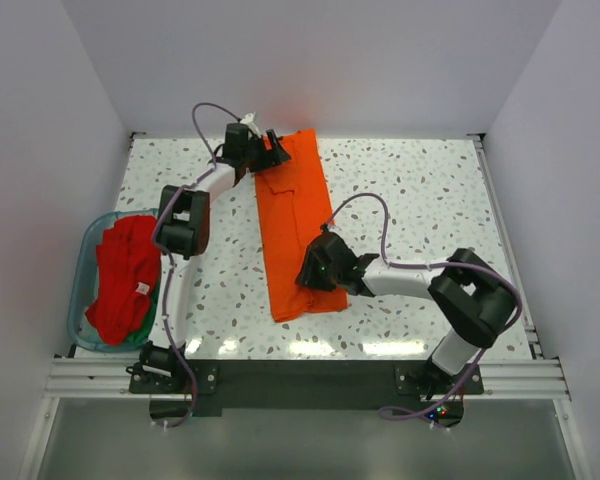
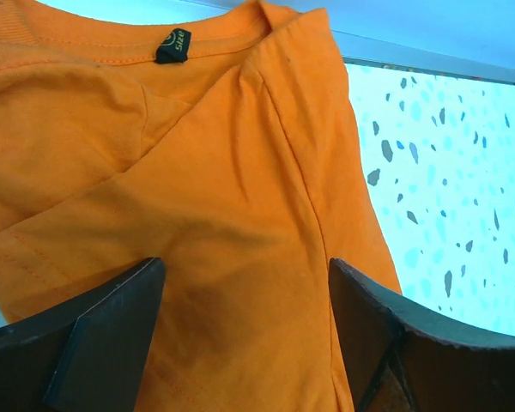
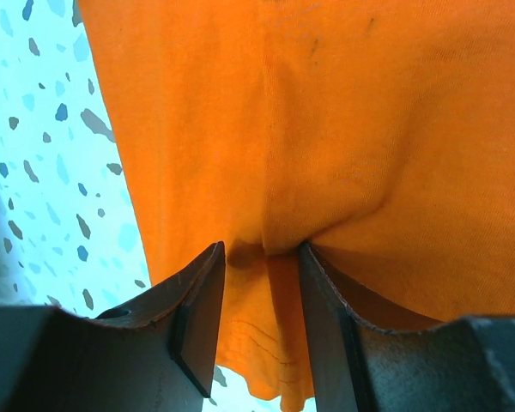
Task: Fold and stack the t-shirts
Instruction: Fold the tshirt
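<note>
The orange t-shirt (image 1: 295,215) lies folded into a long strip running from the far edge toward me. My left gripper (image 1: 270,150) hovers at its far end by the collar, open. In the left wrist view the left gripper (image 2: 245,266) has its jaws spread wide over flat orange t-shirt cloth (image 2: 197,172), and the collar label (image 2: 172,45) shows beyond. My right gripper (image 1: 312,270) sits on the strip's near end. Seen from the right wrist, the right gripper (image 3: 262,249) has its jaws partly apart, tips pressed onto the orange t-shirt (image 3: 369,129), with a small pucker between them.
A translucent teal tub (image 1: 80,260) stands at the table's left edge, holding a crumpled red t-shirt (image 1: 125,275) with green cloth (image 1: 155,305) under it. Speckled tabletop (image 1: 430,200) spreads to the right of the orange strip. White walls close in the far and side edges.
</note>
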Action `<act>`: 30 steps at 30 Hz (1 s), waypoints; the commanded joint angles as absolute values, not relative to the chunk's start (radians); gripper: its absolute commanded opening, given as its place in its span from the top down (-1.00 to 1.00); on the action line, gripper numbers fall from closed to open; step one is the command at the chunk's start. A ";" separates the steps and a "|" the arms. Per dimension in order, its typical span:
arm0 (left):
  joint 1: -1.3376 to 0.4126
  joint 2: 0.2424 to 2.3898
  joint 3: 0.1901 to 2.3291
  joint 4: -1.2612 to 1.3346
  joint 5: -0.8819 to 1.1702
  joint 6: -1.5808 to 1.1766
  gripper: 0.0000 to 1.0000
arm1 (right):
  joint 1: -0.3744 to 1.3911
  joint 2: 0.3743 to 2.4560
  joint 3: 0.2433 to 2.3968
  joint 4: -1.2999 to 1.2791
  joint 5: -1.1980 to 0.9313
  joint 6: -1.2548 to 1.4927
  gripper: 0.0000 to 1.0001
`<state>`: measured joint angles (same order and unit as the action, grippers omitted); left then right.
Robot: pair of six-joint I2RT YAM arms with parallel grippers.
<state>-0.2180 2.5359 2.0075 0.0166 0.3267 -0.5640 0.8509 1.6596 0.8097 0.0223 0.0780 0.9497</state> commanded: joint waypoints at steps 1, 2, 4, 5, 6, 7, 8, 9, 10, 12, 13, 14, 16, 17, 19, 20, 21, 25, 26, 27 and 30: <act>-0.221 2.566 2.023 0.038 0.449 -0.571 -0.65 | 0.853 1.615 0.848 0.009 0.094 0.937 0.12; -0.221 2.539 2.022 0.057 0.452 -0.571 -0.66 | 0.854 1.599 0.850 0.003 0.098 0.921 0.12; -0.221 2.478 2.010 0.069 0.453 -0.571 -0.68 | 0.854 1.539 0.856 -0.049 0.106 0.902 0.10; -0.221 2.452 2.002 0.087 0.453 -0.571 -0.68 | 0.853 1.517 0.859 -0.067 0.115 0.882 0.09; -0.219 2.422 1.975 0.095 0.445 -0.572 -0.68 | 0.853 1.488 0.858 -0.083 0.132 0.873 0.08; -0.219 2.364 1.959 0.103 0.439 -0.577 -0.68 | 0.854 1.462 0.857 -0.127 0.150 0.864 0.07; -0.219 2.332 1.941 0.113 0.431 -0.578 -0.69 | 0.853 1.412 0.857 -0.156 0.169 0.850 0.06; -0.219 2.298 1.895 0.117 0.411 -0.580 -0.68 | 0.854 1.388 0.853 -0.182 0.196 0.844 0.02; -0.221 2.227 1.863 0.120 0.399 -0.592 -0.68 | 0.854 1.369 0.847 -0.231 0.207 0.836 0.02; -0.222 2.146 1.737 0.132 0.355 -0.623 -0.64 | 0.853 1.312 0.825 -0.273 0.245 0.812 0.00; -0.225 2.061 1.686 0.126 0.329 -0.636 -0.61 | 0.850 1.296 0.816 -0.313 0.279 0.799 -0.01; -0.235 2.016 1.633 0.121 0.302 -0.652 -0.58 | 0.851 1.270 0.807 -0.328 0.293 0.795 -0.01; -0.258 1.886 1.473 0.076 0.227 -0.679 -0.42 | 0.844 1.243 0.773 -0.351 0.295 0.782 -0.01; -0.270 1.840 1.418 0.054 0.186 -0.693 -0.37 | 0.841 1.230 0.759 -0.353 0.293 0.776 -0.01; -0.296 1.705 1.248 0.010 0.105 -0.712 -0.24 | 0.831 1.189 0.730 -0.370 0.282 0.756 0.00; -0.329 1.656 1.191 0.002 0.059 -0.732 -0.18 | 0.831 1.175 0.723 -0.376 0.278 0.752 0.00; -0.350 1.608 1.064 0.002 0.007 -0.750 -0.10 | 0.827 1.155 0.704 -0.382 0.273 0.744 0.00; -0.474 1.357 0.798 -0.066 -0.101 -0.821 0.11 | 0.798 1.135 0.667 -0.399 0.250 0.712 0.00; -0.492 1.317 0.749 -0.074 -0.107 -0.837 0.15 | 0.790 1.134 0.660 -0.397 0.235 0.706 0.01; -0.512 1.274 0.651 -0.075 -0.123 -0.856 0.19 | 0.782 1.132 0.644 -0.394 0.204 0.700 0.01; -0.571 1.106 0.487 -0.104 -0.141 -0.908 0.19 | 0.756 1.137 0.614 -0.373 0.169 0.683 0.03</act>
<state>-0.5442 1.2301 0.5961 -0.0650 -0.0483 -0.8211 0.7753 1.1507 0.6411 -0.3813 0.2108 0.7219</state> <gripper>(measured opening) 0.408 0.491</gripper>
